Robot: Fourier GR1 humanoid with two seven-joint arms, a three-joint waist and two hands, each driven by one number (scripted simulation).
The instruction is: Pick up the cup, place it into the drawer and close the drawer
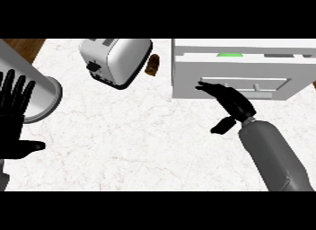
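Note:
A white drawer [250, 72] stands at the counter's upper right, pulled out a little. In the gap behind its front panel a green cup [229, 55] shows only as a small strip of its top. My right hand [232, 101] reaches up from the lower right, open, its straight fingers [210, 87] lying against the drawer front at the left end of the handle [253, 85]. The thumb hangs down away from the drawer. My left hand [8, 112] rests open at the view's left edge, fingers up, holding nothing.
A silver toaster [116, 59] lies tilted at the top centre, with a small brown object [152, 64] beside it, just left of the drawer. A large grey cylindrical container [41, 96] sits behind my left hand. White marble counter [141, 143] spreads between the arms.

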